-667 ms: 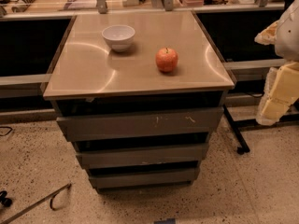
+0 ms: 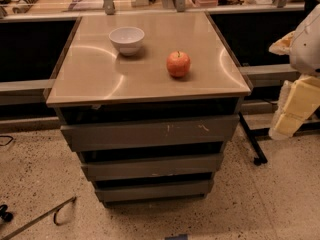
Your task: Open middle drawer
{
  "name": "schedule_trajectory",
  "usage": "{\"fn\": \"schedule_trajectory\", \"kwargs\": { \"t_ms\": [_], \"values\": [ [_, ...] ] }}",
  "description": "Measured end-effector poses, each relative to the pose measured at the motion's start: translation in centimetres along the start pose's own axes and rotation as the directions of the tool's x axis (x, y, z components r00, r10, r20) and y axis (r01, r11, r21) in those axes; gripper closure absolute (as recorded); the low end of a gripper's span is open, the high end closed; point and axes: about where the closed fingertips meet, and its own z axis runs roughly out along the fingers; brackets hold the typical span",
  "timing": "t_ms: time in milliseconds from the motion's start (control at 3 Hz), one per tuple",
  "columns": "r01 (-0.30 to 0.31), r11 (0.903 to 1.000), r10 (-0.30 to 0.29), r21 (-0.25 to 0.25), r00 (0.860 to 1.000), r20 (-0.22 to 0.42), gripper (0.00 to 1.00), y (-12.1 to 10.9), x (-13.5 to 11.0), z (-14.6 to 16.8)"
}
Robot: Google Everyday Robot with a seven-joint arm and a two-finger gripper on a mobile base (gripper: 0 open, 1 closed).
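You see a small cabinet with a flat, smooth, shiny tan top (image 2: pixel 95 76). On it sits a round white bowl (image 2: pixel 127 38), and near it a round red apple (image 2: pixel 178 64) with a little stem. The two do not touch.

Below the top are three long, flat, dark grey metal fronts, one under the other. The middle drawer (image 2: pixel 152 166) is the one between the other two. Its front is plain, with no handle. Above it is the widest front (image 2: pixel 150 133), which has pale scratch marks. Below it is the narrowest front (image 2: pixel 155 190).

Your gripper (image 2: pixel 292 111) is at the right edge, beside the cabinet and well apart from the middle drawer. It looks pale yellow and blocky, under a rounded white part. It is spread, not pressed together.

The floor (image 2: pixel 30 174) is pale and speckled.
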Motion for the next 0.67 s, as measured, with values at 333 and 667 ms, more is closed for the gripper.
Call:
{"fn": "schedule_trajectory", "kwargs": {
  "t_ms": [333,667],
  "values": [
    [-0.011,0.9995,0.013,-0.029,0.998,0.06,0.0,1.4,0.0,4.3],
    [-0.026,0.9977,0.034,-0.062,0.992,0.124,0.0,2.9,0.0,9.6]
  ]
}}
